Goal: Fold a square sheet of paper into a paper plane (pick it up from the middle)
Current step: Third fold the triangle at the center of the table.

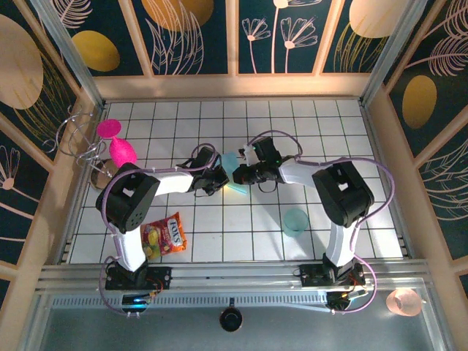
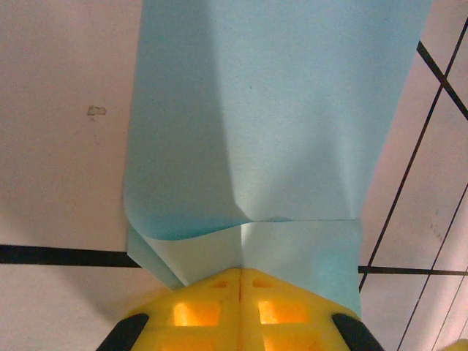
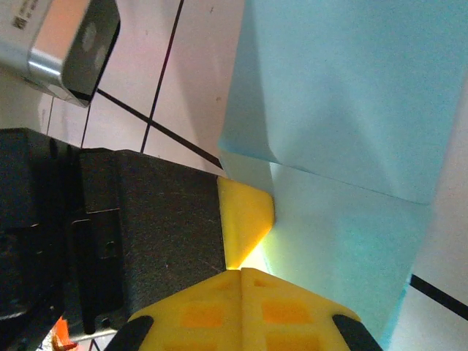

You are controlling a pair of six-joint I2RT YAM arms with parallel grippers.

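Jaws pressing shut on paper [image 2: 278,110]: left gripper [image 2: 240,272] pinching folded edge, right gripper [image 3: 241,270] shut but empty above paper, probably steadying one end for straight crease.

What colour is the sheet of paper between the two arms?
Plain light blue; the sheet of paper shows best in the left wrist view.

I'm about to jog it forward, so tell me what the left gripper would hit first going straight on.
The blue paper right at its tips: the left gripper is shut on a crease in it. Just beyond, in the overhead view, the right gripper faces it, probably next.
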